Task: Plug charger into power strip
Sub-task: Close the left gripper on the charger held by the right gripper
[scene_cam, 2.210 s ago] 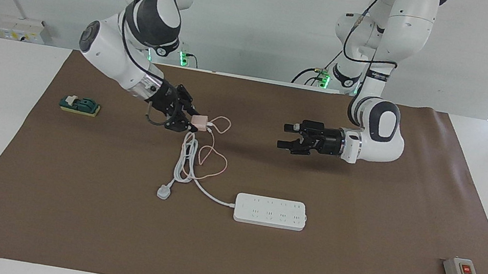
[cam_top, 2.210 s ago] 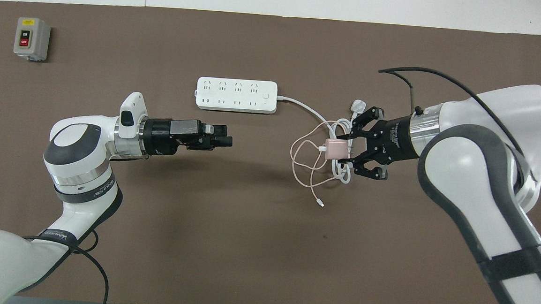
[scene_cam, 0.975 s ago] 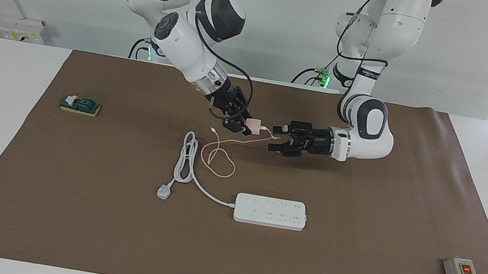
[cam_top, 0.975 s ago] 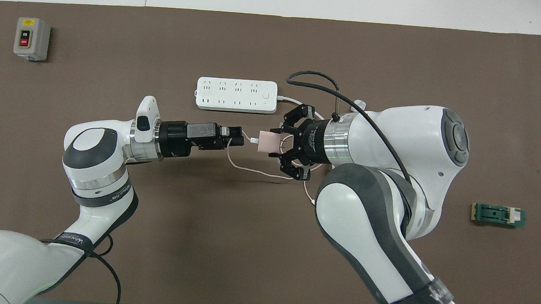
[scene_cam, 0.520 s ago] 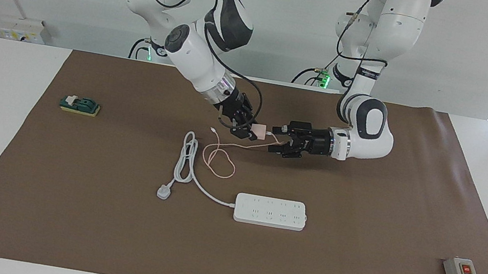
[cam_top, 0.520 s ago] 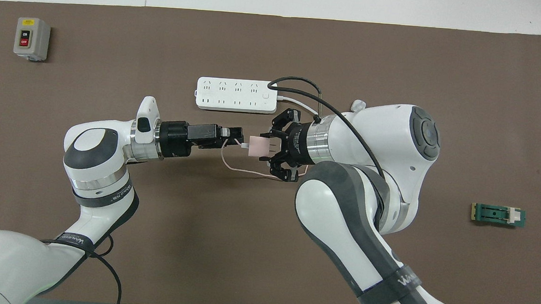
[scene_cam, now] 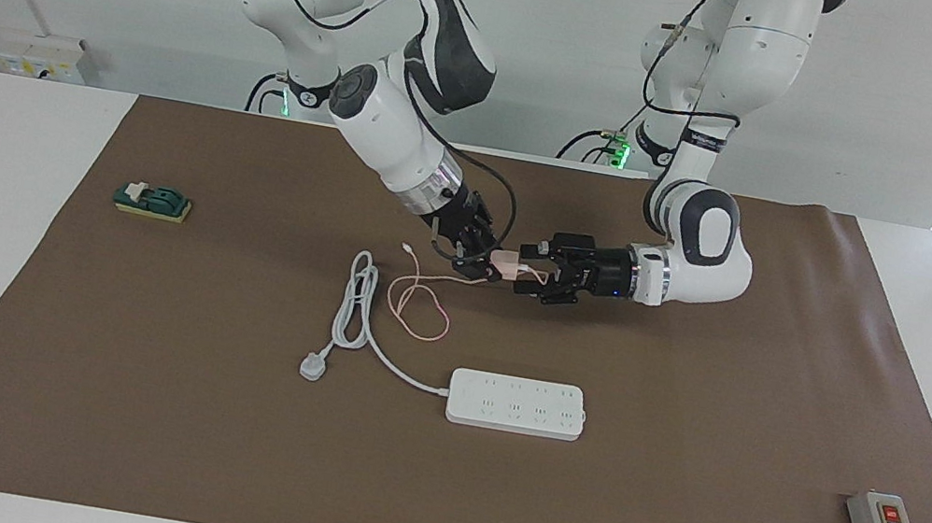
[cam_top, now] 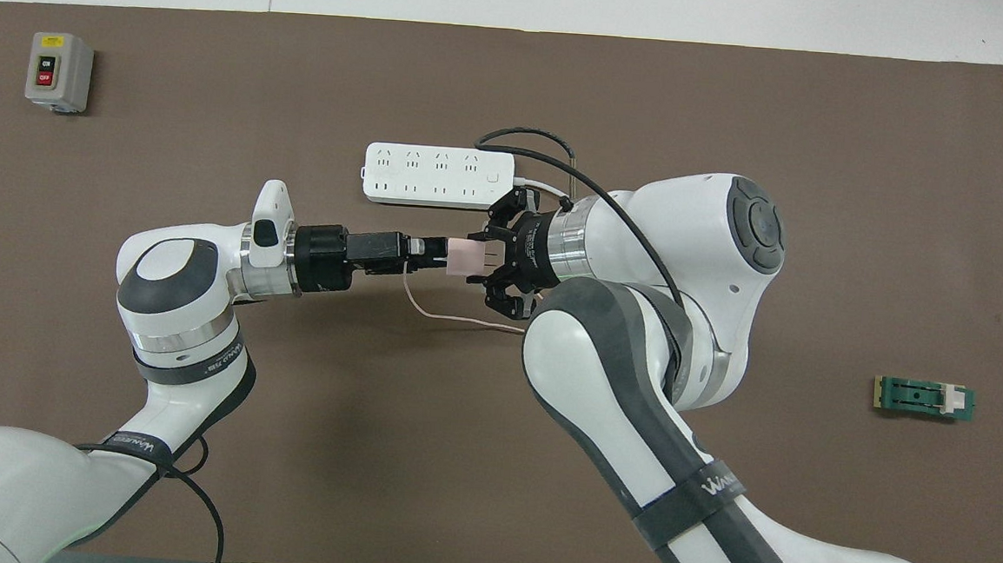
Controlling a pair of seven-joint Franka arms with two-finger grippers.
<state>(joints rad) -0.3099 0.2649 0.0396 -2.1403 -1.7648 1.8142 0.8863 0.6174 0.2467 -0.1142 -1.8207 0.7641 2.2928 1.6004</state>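
Right claw (scene_cam: pixel 492 264) gripping charger (scene_cam: pixel 508 260), left claw (scene_cam: pixel 532 274) open around it

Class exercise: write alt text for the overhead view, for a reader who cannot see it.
Above a brown mat, the right gripper holds the pink charger out to the open left gripper, near the white power strip. A grey switch box sits at the left arm's end.

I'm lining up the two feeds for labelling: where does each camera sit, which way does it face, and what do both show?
Facing view: high across the table, facing the robots; both arms show, cut off by the top edge.
Overhead view: high above the robots' end, looking steeply down and forward; forearms enter from below.
Shared: the right claw holding the charger up to the open left claw, the power strip, the grey switch box.
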